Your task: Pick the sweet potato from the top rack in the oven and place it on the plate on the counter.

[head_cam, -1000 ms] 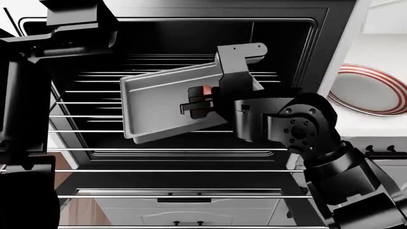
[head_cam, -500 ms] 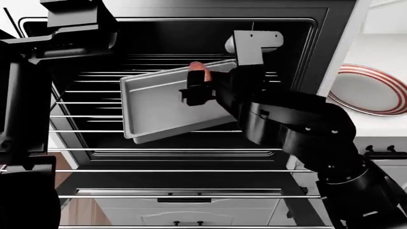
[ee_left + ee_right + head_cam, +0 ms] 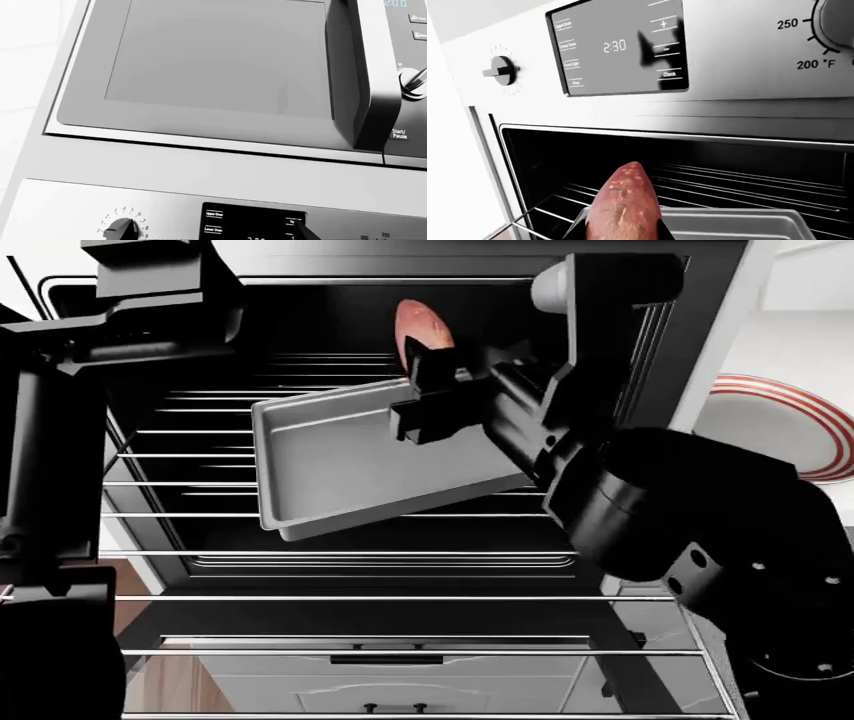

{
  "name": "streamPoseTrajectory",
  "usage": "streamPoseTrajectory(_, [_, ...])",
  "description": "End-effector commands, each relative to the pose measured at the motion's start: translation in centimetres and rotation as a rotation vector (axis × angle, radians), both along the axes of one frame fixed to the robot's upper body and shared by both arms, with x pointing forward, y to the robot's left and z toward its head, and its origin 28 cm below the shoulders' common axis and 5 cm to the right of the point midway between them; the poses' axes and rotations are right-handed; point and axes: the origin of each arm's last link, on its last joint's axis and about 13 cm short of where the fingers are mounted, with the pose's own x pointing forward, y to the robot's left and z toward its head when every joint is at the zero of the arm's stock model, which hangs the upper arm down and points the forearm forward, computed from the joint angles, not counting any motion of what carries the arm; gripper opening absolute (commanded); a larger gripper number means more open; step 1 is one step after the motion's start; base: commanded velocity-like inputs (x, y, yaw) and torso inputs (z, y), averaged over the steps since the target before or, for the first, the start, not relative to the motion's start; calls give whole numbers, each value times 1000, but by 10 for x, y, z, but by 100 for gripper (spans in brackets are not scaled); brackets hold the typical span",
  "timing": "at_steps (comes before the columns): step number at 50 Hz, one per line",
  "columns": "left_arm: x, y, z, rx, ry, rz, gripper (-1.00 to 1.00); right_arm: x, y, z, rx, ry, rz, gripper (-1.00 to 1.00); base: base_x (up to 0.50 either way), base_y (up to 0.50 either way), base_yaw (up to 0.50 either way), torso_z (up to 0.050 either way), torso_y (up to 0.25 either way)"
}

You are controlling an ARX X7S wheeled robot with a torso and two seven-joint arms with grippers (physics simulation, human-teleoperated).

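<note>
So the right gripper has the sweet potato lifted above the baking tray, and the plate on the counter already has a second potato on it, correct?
Not quite. The right gripper does hold the sweet potato above the baking tray, but the head view shows the visible part of the plate on the counter bare, with no second potato.

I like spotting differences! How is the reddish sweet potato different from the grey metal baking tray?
The reddish, egg-shaped sweet potato is small and rounded; the rectangular grey metal baking tray is much bigger and flat. The potato is held up in the right hand, clear of the tray; the tray rests skewed on the oven's wire rack. Both are in front of the open oven.
</note>
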Motion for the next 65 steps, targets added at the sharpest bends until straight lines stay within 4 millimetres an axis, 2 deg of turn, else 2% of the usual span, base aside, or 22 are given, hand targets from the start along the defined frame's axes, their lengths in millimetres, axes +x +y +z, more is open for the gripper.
streamPoseTrajectory(1, [1,0,-2,-3,2,0,100,-20,-9,7,2,-114,-13,-100,0,0,0,0,0])
streamPoseTrajectory(16, [1,0,-3,-9,2,-2,100,-57,-17,29,4,-272,-24,-100,0,0,0,0,0])
streamPoseTrajectory(29, [1,1,0,1,-9,7,100,-77,-27,35,27,-325,-69,-100,0,0,0,0,0])
streamPoseTrajectory(34, [0,1,2,6,-16,10,100,-76,-28,33,36,-297,-88,-100,0,0,0,0,0])
streamPoseTrajectory(65, [0,1,1,7,-15,12,100,-76,-26,29,44,-260,-60,-100,-8,-500,0,0,0])
